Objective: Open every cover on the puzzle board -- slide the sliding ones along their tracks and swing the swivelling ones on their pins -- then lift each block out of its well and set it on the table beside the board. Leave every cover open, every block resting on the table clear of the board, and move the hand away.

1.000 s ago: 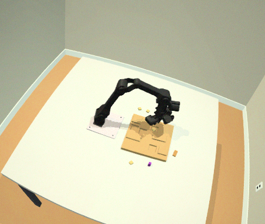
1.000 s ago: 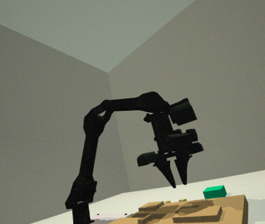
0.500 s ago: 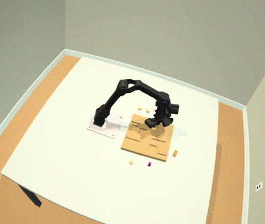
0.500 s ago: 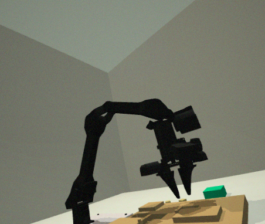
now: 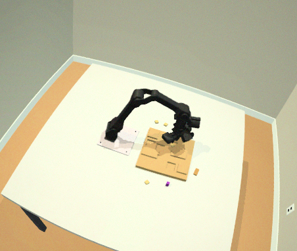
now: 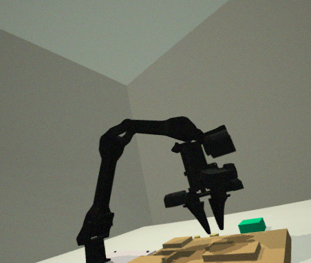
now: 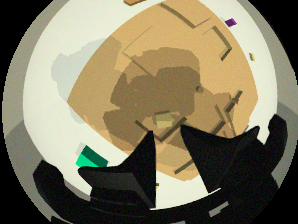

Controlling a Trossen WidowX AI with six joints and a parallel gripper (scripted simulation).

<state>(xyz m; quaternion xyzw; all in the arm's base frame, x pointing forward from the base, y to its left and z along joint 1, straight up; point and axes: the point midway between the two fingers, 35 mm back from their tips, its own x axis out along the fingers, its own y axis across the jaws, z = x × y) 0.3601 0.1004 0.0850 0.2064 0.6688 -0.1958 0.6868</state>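
The tan puzzle board [image 5: 142, 162] [image 6: 281, 239] [image 7: 172, 32] has raised covers, one of them at the front right [image 5: 182, 168]. My gripper [image 6: 215, 230] [image 7: 167, 131] is part open and empty, its tips low over the back part of the board. A pale yellow block [image 7: 163, 120] shows in a recess just ahead of the fingertips. On the table beside the board lie a green block [image 6: 252, 226] [image 7: 91, 158], an orange block [image 5: 196, 171] [image 7: 134, 2], a purple block [image 5: 167, 184] [image 7: 230, 22] and a small yellow block [image 5: 146, 182] [image 7: 252, 57]. The arm hides the green block in the top view.
Two more small yellow pieces, one [image 5: 156, 121] left of the other [image 5: 165, 124], lie behind the board. The arm's pale base plate [image 5: 123, 148] is left of the board. Arm and shadow darken the board's back part, so cover positions there are hard to tell.
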